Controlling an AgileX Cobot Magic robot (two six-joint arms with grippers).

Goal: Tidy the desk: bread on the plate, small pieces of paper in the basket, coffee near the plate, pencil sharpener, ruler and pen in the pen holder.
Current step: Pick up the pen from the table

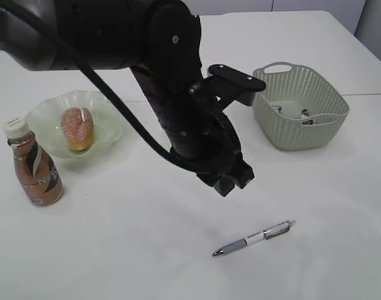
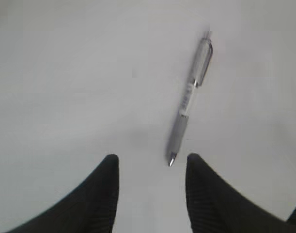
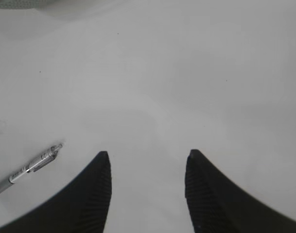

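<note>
A silver-and-grey pen (image 1: pixel 254 238) lies on the white table at the front right. My left gripper (image 1: pixel 235 182) hangs open above the table just behind it. In the left wrist view the pen (image 2: pixel 189 97) stretches away from the open left gripper (image 2: pixel 152 158), and its tip shows between the two fingertips. Nothing is held between the fingers. My right gripper (image 3: pixel 148 154) is open over bare table, with the pen (image 3: pixel 28 168) to its left. The bread (image 1: pixel 77 128) sits on the pale green plate (image 1: pixel 43 115). The coffee bottle (image 1: pixel 34 164) stands by the plate. Pen holder, ruler and pencil sharpener are out of view.
A grey-green basket (image 1: pixel 301 106) stands at the back right with a few small things inside that I cannot make out. The left arm's dark bulk (image 1: pixel 146 56) crosses the middle and hides the table behind it. The right arm does not show in the exterior view.
</note>
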